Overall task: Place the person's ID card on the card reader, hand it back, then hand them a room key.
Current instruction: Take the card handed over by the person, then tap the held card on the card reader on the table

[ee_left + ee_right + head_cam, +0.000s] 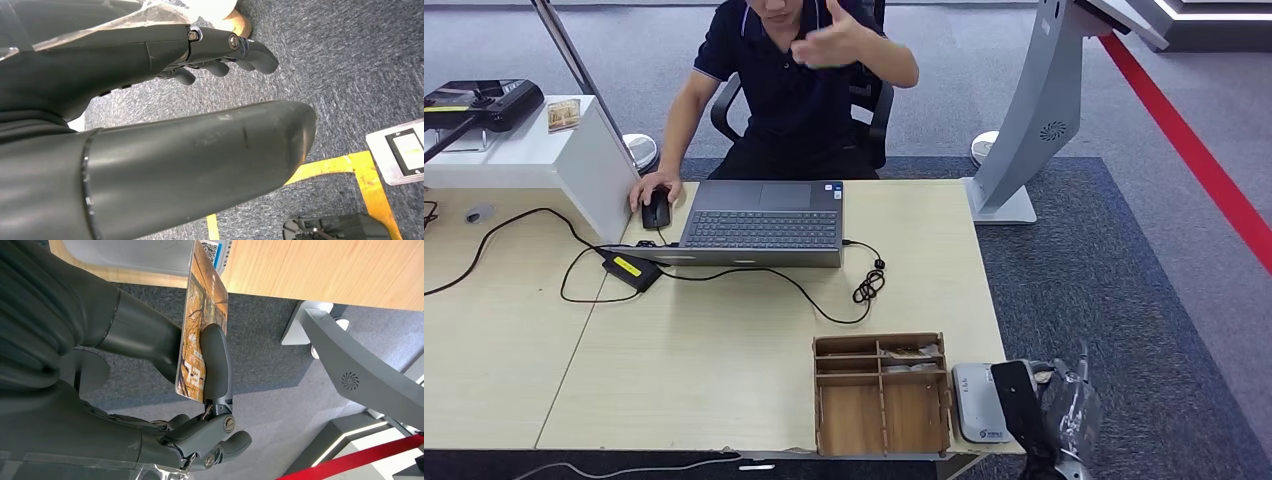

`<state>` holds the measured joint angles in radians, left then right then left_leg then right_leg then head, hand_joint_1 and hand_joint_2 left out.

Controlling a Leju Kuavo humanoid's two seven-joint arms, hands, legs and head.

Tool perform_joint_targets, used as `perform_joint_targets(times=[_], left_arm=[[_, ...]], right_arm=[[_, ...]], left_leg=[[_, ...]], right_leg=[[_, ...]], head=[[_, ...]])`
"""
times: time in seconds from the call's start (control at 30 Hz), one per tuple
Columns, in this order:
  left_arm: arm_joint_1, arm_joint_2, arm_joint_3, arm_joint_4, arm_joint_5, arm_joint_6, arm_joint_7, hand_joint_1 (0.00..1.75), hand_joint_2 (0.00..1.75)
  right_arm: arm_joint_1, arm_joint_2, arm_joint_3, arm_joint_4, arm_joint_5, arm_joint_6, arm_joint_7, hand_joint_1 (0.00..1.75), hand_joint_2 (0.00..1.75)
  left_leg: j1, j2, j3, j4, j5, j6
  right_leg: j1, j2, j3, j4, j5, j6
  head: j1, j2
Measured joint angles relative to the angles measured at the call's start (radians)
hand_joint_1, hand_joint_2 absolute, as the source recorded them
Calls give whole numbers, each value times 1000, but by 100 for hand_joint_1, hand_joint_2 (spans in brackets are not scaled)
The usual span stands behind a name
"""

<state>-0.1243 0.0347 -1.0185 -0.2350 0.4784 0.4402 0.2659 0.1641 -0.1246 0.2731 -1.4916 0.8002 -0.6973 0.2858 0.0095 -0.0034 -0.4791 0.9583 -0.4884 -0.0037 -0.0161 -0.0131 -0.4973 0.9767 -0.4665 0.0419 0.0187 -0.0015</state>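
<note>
My right hand (1064,410) hangs just past the table's front right corner. Its thumb and a finger (216,360) pinch a card (205,315) with a brown-orange print; I cannot tell if it is the ID card or a room key. The card stands on edge just short of the white card reader (979,402), which lies flat at that corner, right of a wooden tray (881,400). My left hand (190,150) hangs over the carpet with nothing in it. The person (794,70) sits at the far side, one hand raised, the other on a mouse (656,210).
An open laptop (764,225) lies in front of the person, with a black power brick (631,270) and cables (864,285) trailing across the table. The tray's far compartment holds cards (909,352). A grey kiosk stand (1034,110) rises at the back right.
</note>
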Motion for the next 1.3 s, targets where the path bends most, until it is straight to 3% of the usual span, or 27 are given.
perform_joint_targets(times=[1.3], left_arm=[[0,0,0,0,6,5,0,0,0]], right_arm=[[21,-57,60,2,17,0,37,175,175]], left_leg=[[0,0,0,0,0,0]], right_leg=[[0,0,0,0,0,0]], head=[[0,0]])
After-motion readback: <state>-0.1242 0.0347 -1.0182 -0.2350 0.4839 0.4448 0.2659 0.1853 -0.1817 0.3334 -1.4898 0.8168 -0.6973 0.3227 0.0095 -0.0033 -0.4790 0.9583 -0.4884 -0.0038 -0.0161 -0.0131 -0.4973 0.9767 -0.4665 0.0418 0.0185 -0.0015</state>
